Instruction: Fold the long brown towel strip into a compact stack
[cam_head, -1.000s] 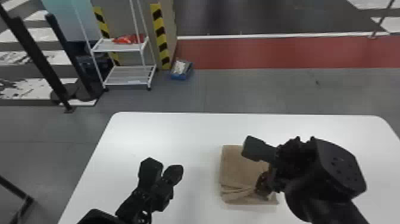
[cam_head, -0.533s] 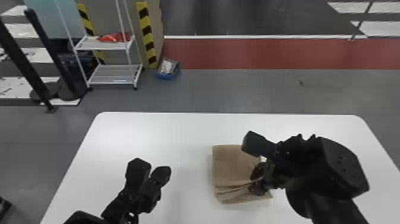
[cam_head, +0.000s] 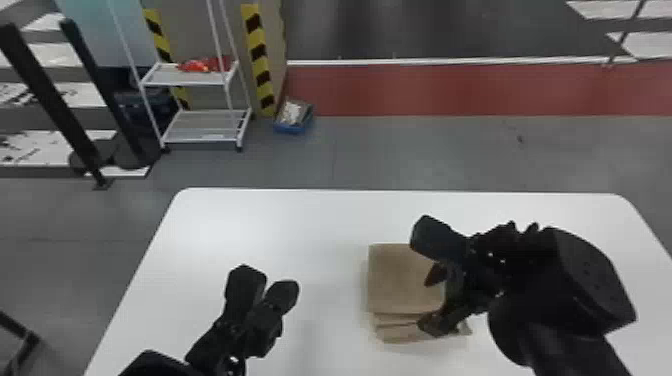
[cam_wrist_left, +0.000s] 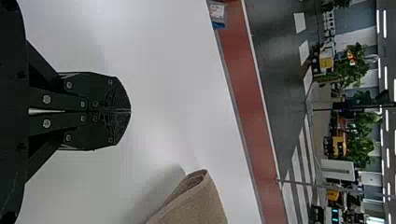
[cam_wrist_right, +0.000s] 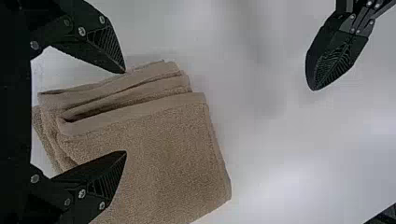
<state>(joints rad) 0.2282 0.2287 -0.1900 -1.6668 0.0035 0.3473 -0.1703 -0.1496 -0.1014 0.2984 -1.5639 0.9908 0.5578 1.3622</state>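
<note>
- The left tool (cam_wrist_left: 129, 111), nearest on the robot's left and well apart from the cloth, has its two fingers pressed together; they are flat, dark and bluntly pointed, with screw heads set along them.
- The right tool (cam_wrist_right: 125, 112) is spread wide over the cloth and pinches nothing: one finger lies over the broad top panel, the other by the layered edge. Whether either touches, I cannot tell. Its pads (cam_wrist_right: 110, 44) are ribbed, which should help on loose fabric.
- The brown towel (cam_wrist_right: 163, 149) lies folded on the table (cam_head: 240, 225), right of centre, beneath the right tool. It should prove light, soft and limp, in no danger of breaking, more apt to sag or unfold than slip.
- The best hold is probably across the whole layered edge facing the robot; pinching the top ply alone could drag the stack open.
- Its face is nubbly, like terry, with smoother bands at the borders; the shape is a rough square, the plies at that edge stepped and slightly askew.
- The table is smooth, white and round-cornered, so the cloth may slide if nudged.
- Beyond come grey floor (cam_head: 375, 150), a blue box (cam_head: 292, 126), a white-framed rack (cam_head: 202, 126) and a dull red floor band (cam_head: 425, 90).
</note>
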